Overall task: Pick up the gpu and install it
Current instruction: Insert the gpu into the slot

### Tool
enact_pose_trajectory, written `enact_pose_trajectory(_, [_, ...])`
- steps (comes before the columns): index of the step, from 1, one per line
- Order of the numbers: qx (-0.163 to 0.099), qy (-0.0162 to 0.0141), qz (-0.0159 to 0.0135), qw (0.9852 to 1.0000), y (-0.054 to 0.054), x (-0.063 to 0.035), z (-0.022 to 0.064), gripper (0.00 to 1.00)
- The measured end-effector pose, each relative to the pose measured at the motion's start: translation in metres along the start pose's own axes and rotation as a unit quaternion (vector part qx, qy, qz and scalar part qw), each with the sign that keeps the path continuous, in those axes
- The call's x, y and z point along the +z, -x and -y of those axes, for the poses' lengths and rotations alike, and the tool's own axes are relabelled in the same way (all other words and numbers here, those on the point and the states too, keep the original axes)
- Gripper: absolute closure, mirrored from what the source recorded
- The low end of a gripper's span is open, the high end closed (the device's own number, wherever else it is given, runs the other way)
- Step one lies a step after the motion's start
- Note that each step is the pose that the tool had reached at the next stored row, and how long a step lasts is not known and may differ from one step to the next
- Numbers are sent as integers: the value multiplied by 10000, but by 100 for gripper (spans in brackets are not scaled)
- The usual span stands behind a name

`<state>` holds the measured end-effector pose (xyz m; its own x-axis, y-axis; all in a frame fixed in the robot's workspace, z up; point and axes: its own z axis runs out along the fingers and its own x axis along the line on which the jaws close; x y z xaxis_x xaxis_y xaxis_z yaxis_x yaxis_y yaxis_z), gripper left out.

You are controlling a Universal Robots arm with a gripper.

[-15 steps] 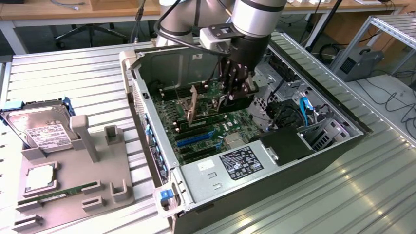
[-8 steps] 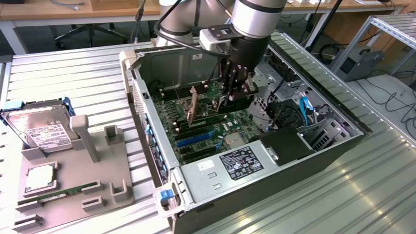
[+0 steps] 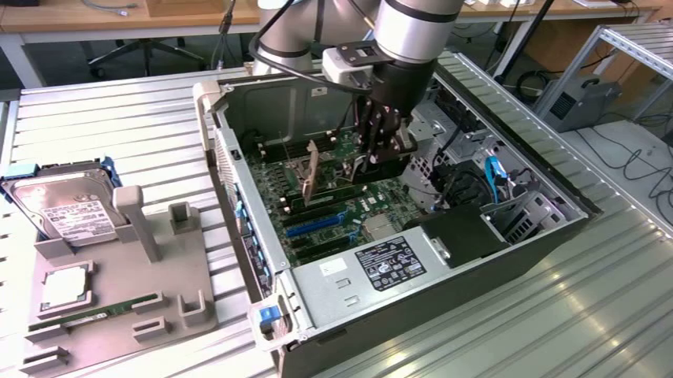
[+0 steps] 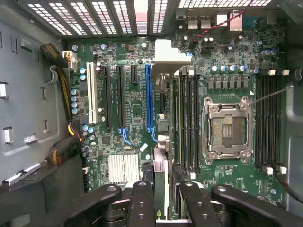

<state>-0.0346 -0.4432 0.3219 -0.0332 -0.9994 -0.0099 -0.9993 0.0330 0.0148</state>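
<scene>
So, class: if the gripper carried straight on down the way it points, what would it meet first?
The gripper, shut on the gpu, points down into the open computer case. The card's lower edge would probably reach the motherboard first, near the blue slot; exact depth is unclear.

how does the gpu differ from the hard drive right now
The gpu stands on edge inside the computer case, held by the gripper; the hard drive lies label-up outside it, at the exterior view's left, untouched. The gpu is a thin board; the hard drive is a thicker silver block with a white label. Both are rectangular.
</scene>
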Motion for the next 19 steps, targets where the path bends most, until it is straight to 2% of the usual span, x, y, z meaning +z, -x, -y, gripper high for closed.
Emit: enact_pose_trajectory(19, [0,0,0,10000,-3,31,-25,74])
